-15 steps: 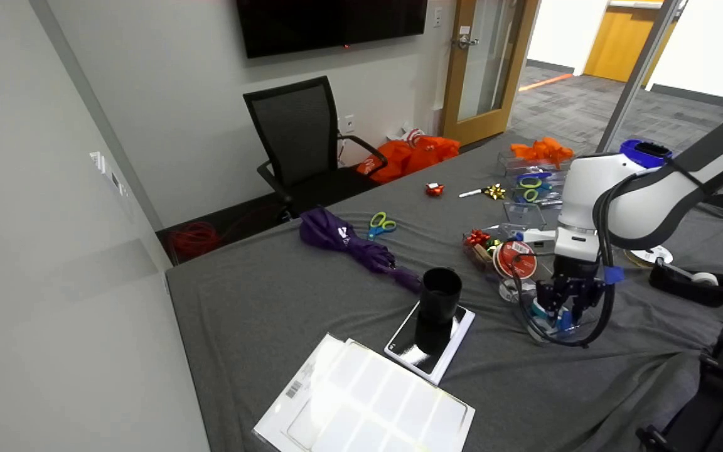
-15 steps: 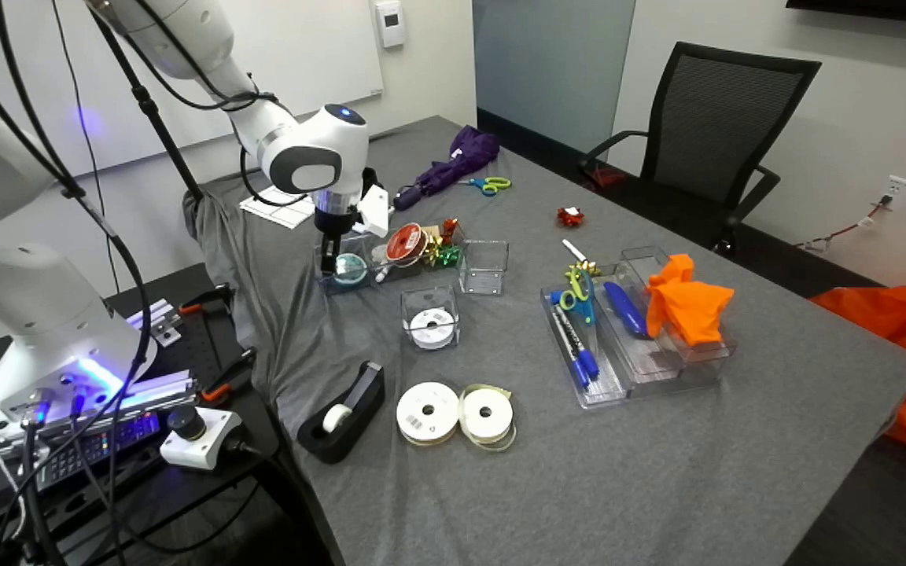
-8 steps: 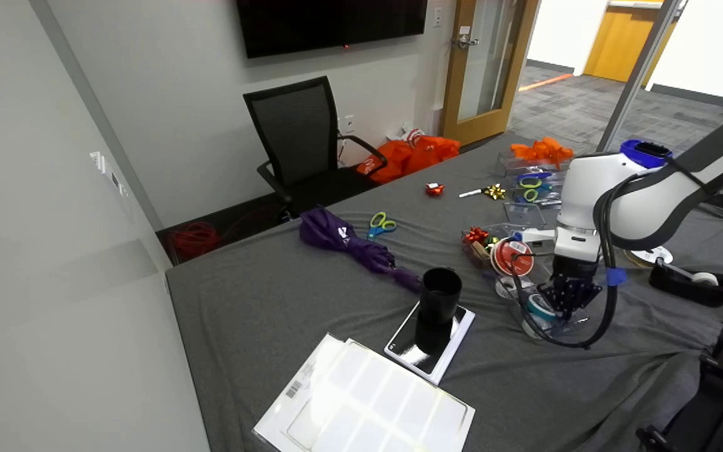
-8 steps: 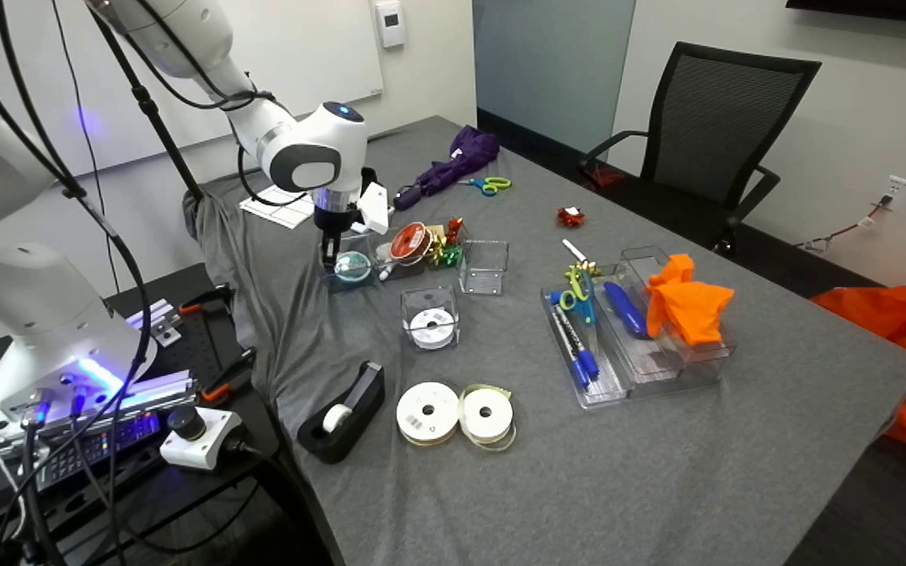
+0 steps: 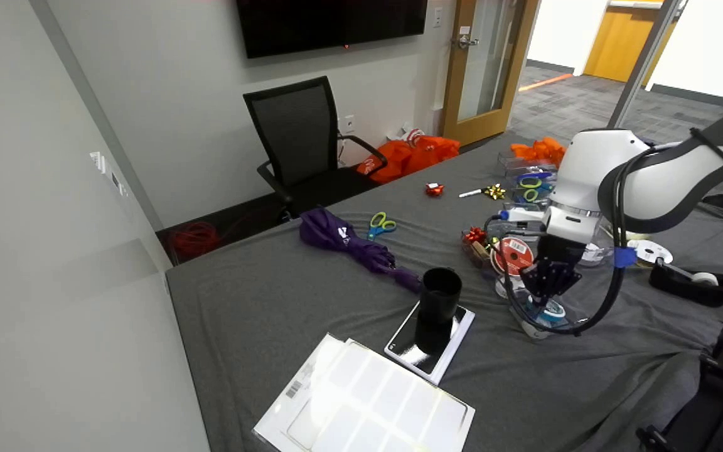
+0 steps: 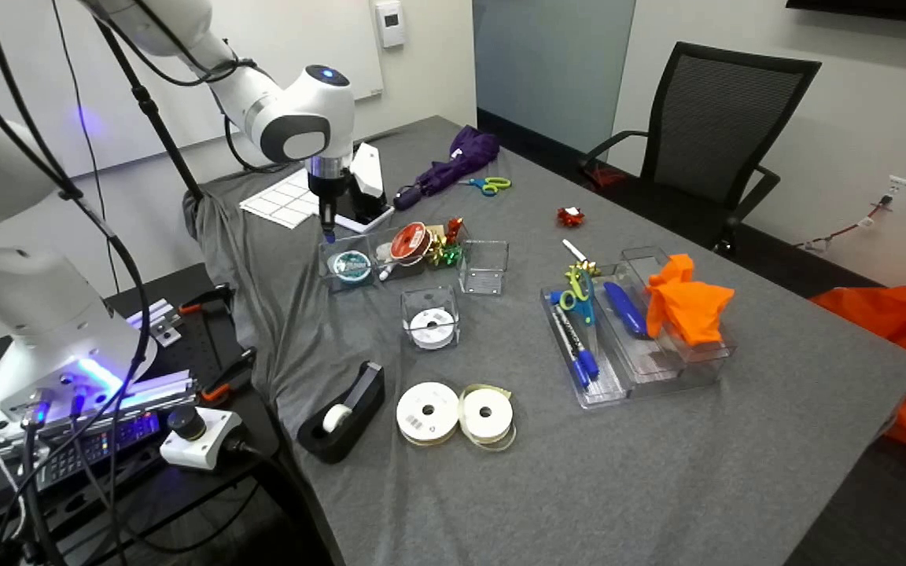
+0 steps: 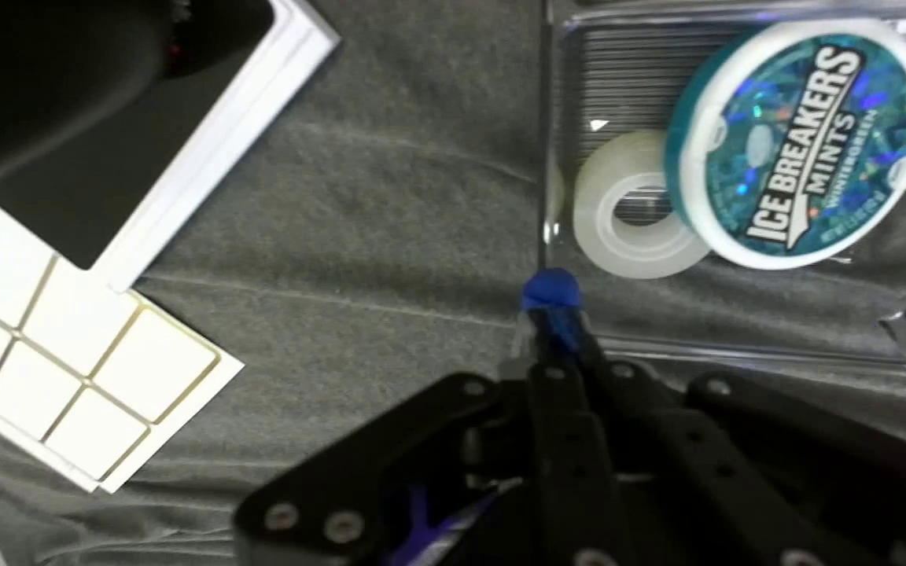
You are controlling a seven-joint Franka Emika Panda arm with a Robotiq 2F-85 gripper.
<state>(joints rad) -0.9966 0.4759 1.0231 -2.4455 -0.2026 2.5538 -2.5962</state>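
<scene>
Gripper (image 7: 554, 303) clenched, jaws drawn together; a rounded blue surface shows at its tip, and whether that is a covering or something pinched, I cannot tell. It hangs by the rim of a clear bin (image 7: 760, 356), contact uncertain. Inside lies the round mint tub (image 7: 807, 149), its glittering teal lid set in a smooth white ring, overlapping a translucent roll of tape (image 7: 598, 216) on ridged plastic. Just beside, a see-through container (image 6: 415, 272) holds a tilted red ribbon spool (image 6: 410, 242) and crinkled metallic bows (image 6: 445, 252), crowding that side. Across a strip of wrinkled grey cloth (image 6: 579, 487), a black cup (image 5: 440, 307) stands upright on a flat box (image 5: 407, 344) with a glossy dark top, near smooth white label sheets (image 5: 374, 408) and a bunched purple umbrella (image 5: 361, 245). Farther off sit a white spool (image 6: 441, 338) in thin clear plastic, a curved black tape dispenser (image 6: 355, 428), then a transparent tray (image 6: 677, 383) topped by limp orange fabric (image 6: 686, 305). Beyond the table edge stands a mesh-backed chair (image 5: 292, 132).
</scene>
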